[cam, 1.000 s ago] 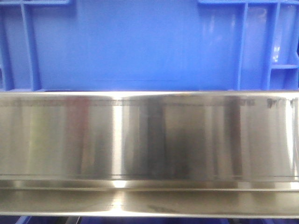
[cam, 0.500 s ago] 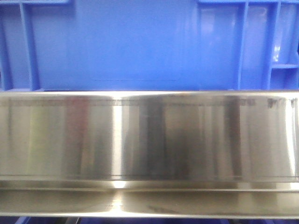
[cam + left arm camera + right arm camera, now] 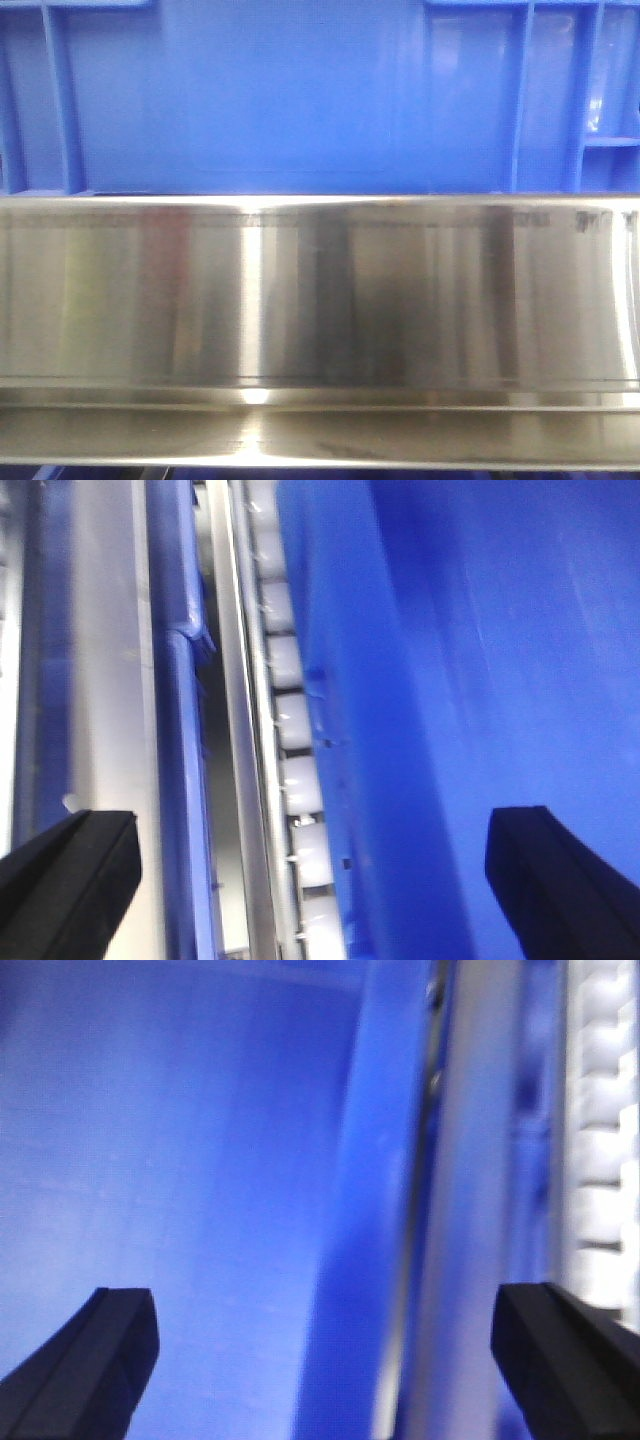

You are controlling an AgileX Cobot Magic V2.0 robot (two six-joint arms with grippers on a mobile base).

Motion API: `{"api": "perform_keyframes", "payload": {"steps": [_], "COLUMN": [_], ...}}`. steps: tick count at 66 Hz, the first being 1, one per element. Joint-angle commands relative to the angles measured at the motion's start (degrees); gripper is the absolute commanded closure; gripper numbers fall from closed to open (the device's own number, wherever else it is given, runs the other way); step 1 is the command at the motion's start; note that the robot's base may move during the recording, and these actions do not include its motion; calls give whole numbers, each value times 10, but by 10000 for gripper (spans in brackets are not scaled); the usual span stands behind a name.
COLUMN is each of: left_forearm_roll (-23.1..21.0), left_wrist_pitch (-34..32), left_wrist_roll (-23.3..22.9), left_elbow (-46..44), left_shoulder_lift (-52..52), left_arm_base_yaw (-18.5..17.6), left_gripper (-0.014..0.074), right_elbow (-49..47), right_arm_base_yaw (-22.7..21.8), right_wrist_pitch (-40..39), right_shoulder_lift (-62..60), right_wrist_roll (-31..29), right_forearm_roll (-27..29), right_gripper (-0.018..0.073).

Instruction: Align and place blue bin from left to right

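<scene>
The blue bin [image 3: 290, 100] fills the upper part of the front view, its smooth wall flanked by raised ribs at both sides, standing just behind a steel rail. In the left wrist view the blue bin [image 3: 480, 660] fills the right half, and my left gripper [image 3: 316, 865] is open, its black fingertips [image 3: 70, 865] far apart, one on each side of the bin's edge. Over on the right wrist view, the blue bin [image 3: 170, 1160] covers the left side; my right gripper [image 3: 318, 1350] is open too, straddling the bin's wall. Neither gripper shows in the front view.
A shiny steel rail [image 3: 320, 300] runs across the front view below the bin. White conveyor rollers [image 3: 290, 740] lie beside the bin in the left wrist view, with a steel strip [image 3: 235, 680] alongside. More white rollers [image 3: 600, 1140] show at the right edge of the right wrist view.
In the front view the bin has shifted very slightly to the right; its right-hand ribs sit a little further right than before.
</scene>
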Motion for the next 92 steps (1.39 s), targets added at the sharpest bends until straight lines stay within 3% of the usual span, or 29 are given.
{"api": "perform_keyframes", "payload": {"steps": [1,33,41,46,52,59,66,92], "left_forearm_roll": [-4,-20,-20,-20,-22,-22,-27,-31], "left_wrist_pitch": [-4,-4,-4,-4,-4,-4,-4,-4], "left_wrist_roll": [3,3,3,3,3,3,3,2], "left_elbow": [-5,-5,-5,-5,-5,-5,-5,-5], "left_shoulder_lift": [-3,8,9,9,9,9,9,3], "left_arm_base_yaw": [0,0,0,0,0,0,0,0], "left_gripper": [-5,-5,-4,16,125,408,705,708], "right_elbow": [-5,-5,-5,-5,-5,-5,-5,-5], "right_arm_base_yaw": [-5,-5,-5,-5,-5,-5,-5,-5], "right_wrist_pitch": [-3,-3,-3,-3,-3,-3,-3,-3], "right_shoulder_lift": [3,3,3,3,3,3,3,-3], "right_wrist_roll": [2,2,2,2,2,2,3,3], "right_forearm_roll": [1,1,1,1,1,1,1,1], "right_gripper": [-9,3,97,232,412,638,626,628]}}
